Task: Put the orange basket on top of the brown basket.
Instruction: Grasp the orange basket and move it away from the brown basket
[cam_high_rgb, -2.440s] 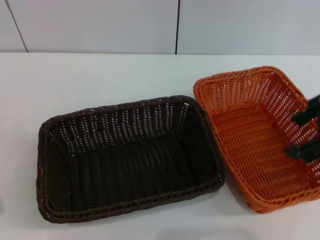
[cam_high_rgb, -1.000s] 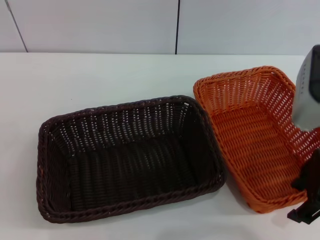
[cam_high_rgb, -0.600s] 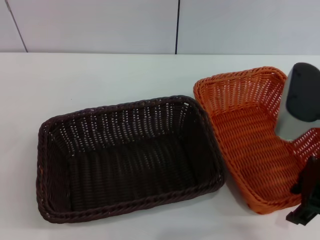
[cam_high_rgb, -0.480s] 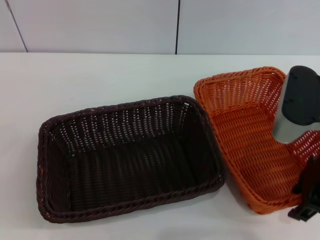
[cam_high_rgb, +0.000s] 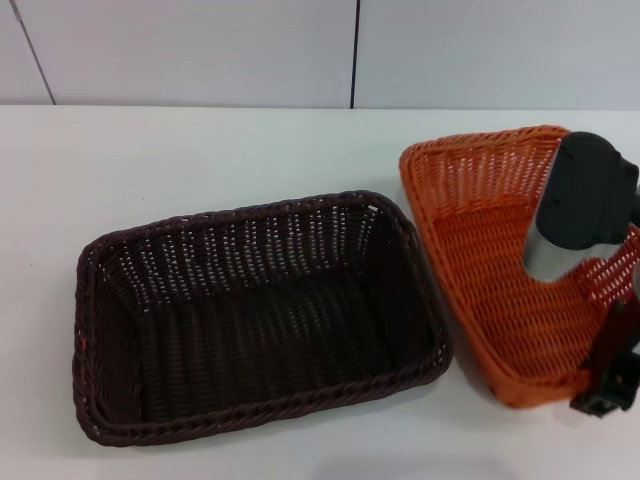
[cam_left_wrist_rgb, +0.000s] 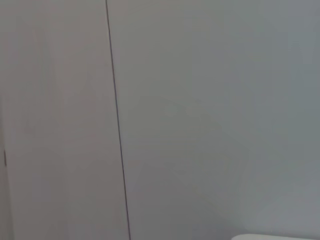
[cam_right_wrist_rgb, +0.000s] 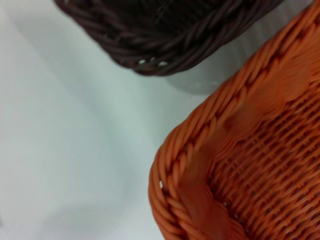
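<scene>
The orange basket (cam_high_rgb: 490, 250) is on the right of the white table, flat, with its left edge beside the brown basket (cam_high_rgb: 260, 320). My right gripper (cam_high_rgb: 612, 360) is at the orange basket's front wall, closing on that wall. The brown basket rests flat on the table, left of centre and open side up. The right wrist view shows a corner of the orange basket (cam_right_wrist_rgb: 260, 165) close up, with the brown basket's rim (cam_right_wrist_rgb: 170, 35) just beyond it. My left gripper is out of view.
The white table (cam_high_rgb: 200, 150) runs back to a pale panelled wall (cam_high_rgb: 200, 50). The left wrist view shows only that wall (cam_left_wrist_rgb: 200, 120). The grey housing of my right arm (cam_high_rgb: 580, 205) hangs over the orange basket's right half.
My right arm has come in over the orange basket and begun to close its gripper on the front wall. The basket has slid back a little on the table.
</scene>
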